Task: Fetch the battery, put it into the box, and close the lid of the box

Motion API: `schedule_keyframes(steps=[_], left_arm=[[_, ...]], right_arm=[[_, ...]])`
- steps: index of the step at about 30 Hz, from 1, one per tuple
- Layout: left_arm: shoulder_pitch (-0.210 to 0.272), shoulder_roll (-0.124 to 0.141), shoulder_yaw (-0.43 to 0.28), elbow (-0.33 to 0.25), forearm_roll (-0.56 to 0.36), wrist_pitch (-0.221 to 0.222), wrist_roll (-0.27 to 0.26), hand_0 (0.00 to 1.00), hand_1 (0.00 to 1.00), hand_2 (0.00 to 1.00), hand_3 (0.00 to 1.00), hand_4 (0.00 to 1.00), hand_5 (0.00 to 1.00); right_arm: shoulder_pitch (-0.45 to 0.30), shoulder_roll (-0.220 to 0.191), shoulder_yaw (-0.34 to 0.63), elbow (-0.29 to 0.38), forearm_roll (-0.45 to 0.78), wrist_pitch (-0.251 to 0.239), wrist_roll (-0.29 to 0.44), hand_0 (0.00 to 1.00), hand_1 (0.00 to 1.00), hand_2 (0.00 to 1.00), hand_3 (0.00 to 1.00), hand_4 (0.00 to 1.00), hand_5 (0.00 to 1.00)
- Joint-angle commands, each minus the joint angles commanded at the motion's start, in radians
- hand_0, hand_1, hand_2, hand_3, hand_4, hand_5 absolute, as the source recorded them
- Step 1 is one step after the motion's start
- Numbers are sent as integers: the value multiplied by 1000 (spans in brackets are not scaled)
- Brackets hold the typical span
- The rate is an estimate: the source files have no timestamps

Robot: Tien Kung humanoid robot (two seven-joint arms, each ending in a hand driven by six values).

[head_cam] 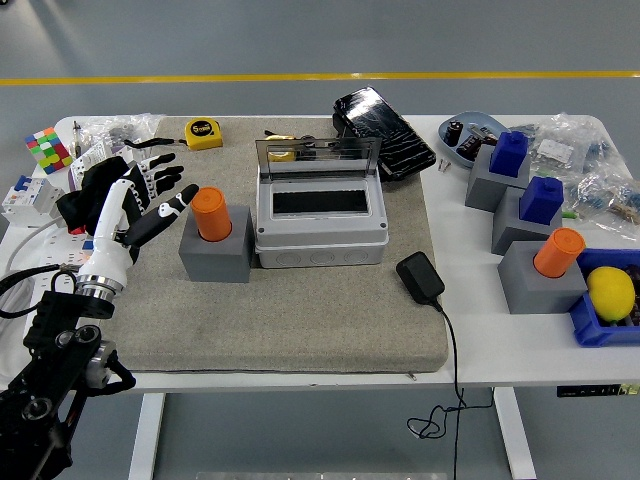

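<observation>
Fingers (150,180) of the left hand (135,195) splay open, holding nothing, just left of the orange cylindrical battery (211,214) — upright in its grey block holder (215,255). Beside it on the felt mat (290,320) sits the grey plastic box (320,225), clear lid (318,157) raised.

A yellow tape measure (203,132) is seen at the far left part of the grey mat (300,320). A colourful cube (45,148) is placed near the table's left edge. A black charger (421,278) lies at the mat's right edge, and its cable is hung over the near edge of the table. A yellow lemon (611,293) is kept in a blue tray (590,328) at the right. Two blue pieces (511,152) are set on grey blocks there.
</observation>
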State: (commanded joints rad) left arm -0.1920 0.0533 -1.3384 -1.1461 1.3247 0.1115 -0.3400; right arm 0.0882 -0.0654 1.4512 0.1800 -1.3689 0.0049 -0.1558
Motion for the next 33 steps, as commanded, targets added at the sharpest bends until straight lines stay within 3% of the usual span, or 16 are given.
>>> schedule_keyframes(steps=[16,17,22,23,28,29,33], left_arm=[[-52,-38,64,50,74,18,2,745,751,754,793,998,305],[-54,-37,66,54,78,18,4,696,724,741,772,998,200],[-63,-39,73,71,92,23,10,696,724,741,772,998,200],[-65,-41,74,75,93,26,8,464,621,659,732,998,66],[-75,-50,79,90,87,27,3,464,621,659,732,998,66],[-77,-51,80,94,87,27,2,401,559,608,674,998,25],[-84,-53,87,109,74,25,-15,401,559,608,674,998,25]], right_arm=[[-6,2,0,0,0,2,-1,654,651,677,594,998,585],[-6,2,0,0,-1,2,-1,654,651,677,594,998,585],[-8,3,1,0,-3,3,-2,654,651,677,594,998,585],[-8,3,1,0,-3,3,-3,653,651,677,594,998,586],[-7,3,1,0,-2,2,-3,653,651,677,594,998,586],[-6,2,1,0,-2,2,-3,653,650,677,594,998,586],[-6,2,-3,0,3,2,-2,653,650,677,594,998,586]])
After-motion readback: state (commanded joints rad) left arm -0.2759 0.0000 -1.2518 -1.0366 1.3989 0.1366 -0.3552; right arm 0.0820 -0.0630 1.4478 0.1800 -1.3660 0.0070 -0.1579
